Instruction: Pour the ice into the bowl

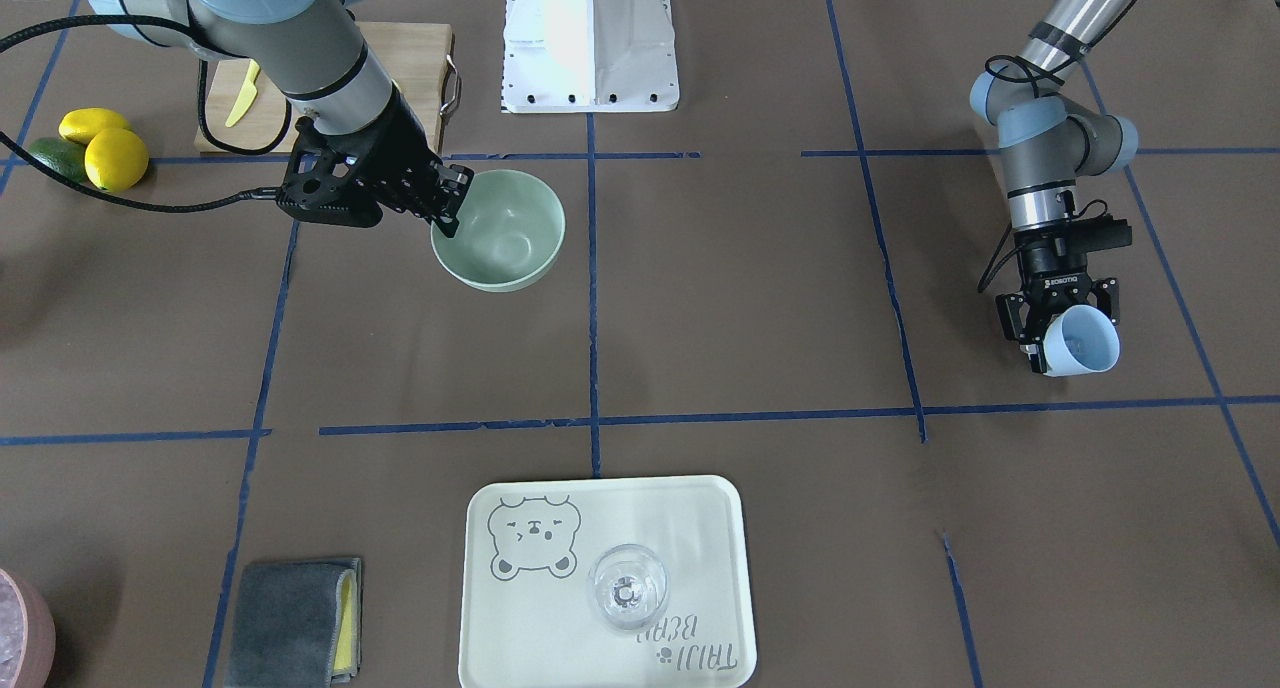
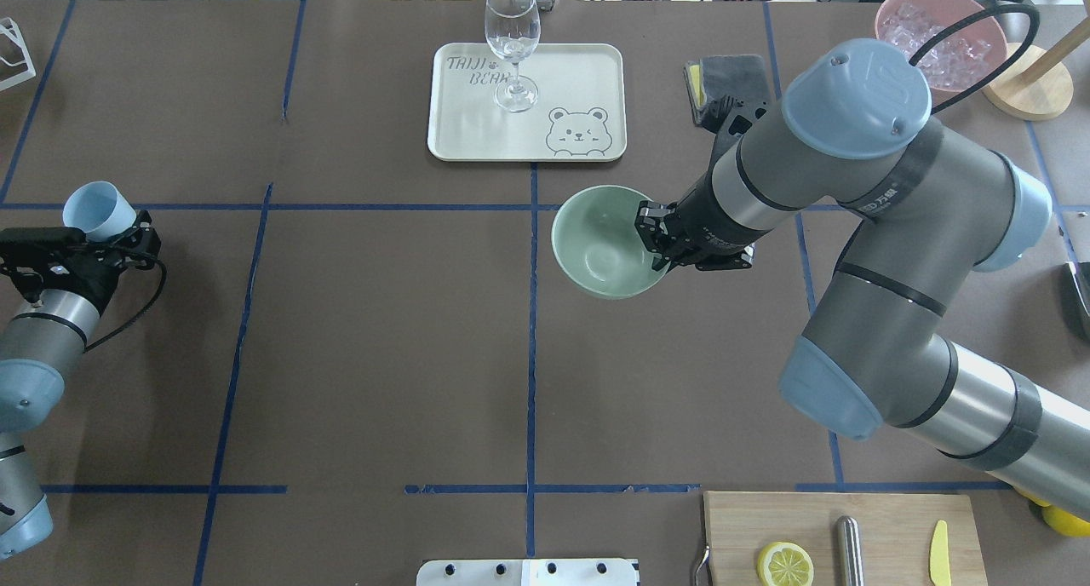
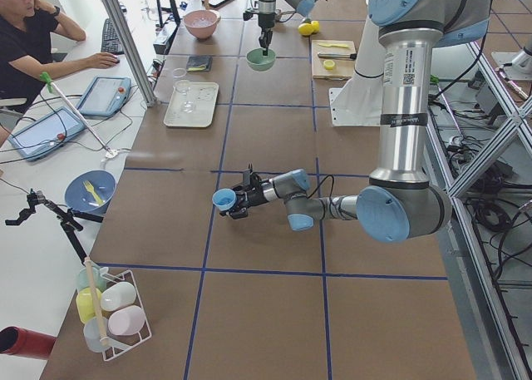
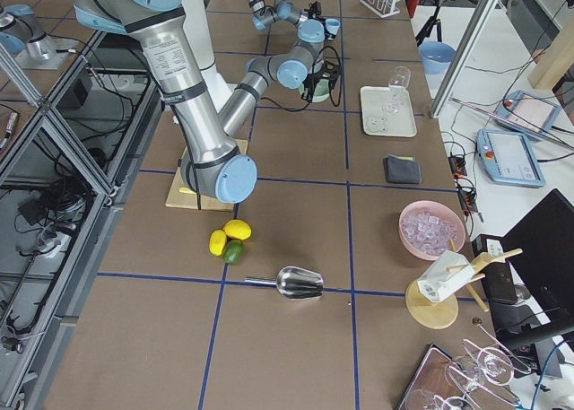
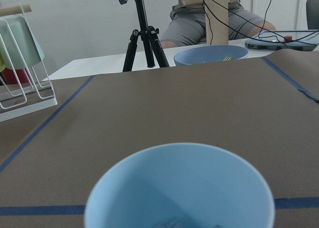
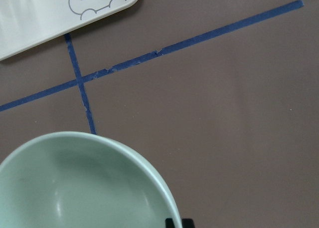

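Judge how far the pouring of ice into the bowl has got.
Done: the left claw is shut on the blue cup, and the right claw pinches the rim of the mint bowl. In hand: cup and bowl are far apart. Left: bringing them together and tipping the ice in; the bowl looks empty.
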Available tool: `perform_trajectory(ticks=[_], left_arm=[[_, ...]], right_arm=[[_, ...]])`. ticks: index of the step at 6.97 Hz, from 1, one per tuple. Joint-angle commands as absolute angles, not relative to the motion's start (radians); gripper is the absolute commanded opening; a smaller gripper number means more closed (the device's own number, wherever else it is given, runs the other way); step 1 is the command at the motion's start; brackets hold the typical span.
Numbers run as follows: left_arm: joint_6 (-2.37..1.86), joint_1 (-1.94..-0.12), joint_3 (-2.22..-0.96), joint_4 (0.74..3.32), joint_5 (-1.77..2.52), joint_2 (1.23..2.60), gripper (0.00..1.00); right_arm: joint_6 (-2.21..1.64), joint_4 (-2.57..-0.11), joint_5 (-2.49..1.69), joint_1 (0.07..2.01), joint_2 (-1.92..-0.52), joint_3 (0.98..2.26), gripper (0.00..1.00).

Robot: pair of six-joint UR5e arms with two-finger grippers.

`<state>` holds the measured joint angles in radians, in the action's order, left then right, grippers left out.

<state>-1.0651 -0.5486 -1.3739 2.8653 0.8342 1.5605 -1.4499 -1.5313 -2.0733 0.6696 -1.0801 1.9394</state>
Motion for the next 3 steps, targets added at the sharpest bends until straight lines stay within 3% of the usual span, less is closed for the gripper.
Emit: perform_trajectory(ticks=[1, 3], left_arm=[[-0.867, -0.633, -1.517, 2.892, 0.922, 1.540, 0.00], [-0.867, -0.632, -1.552, 2.882, 0.919, 1.545, 0.00]], right_arm=[[-1.451, -1.531, -1.926, 0.538, -1.053, 1.930, 0.00], [-1.451, -1.529, -1.765, 0.401, -0.907, 1.785, 0.00]])
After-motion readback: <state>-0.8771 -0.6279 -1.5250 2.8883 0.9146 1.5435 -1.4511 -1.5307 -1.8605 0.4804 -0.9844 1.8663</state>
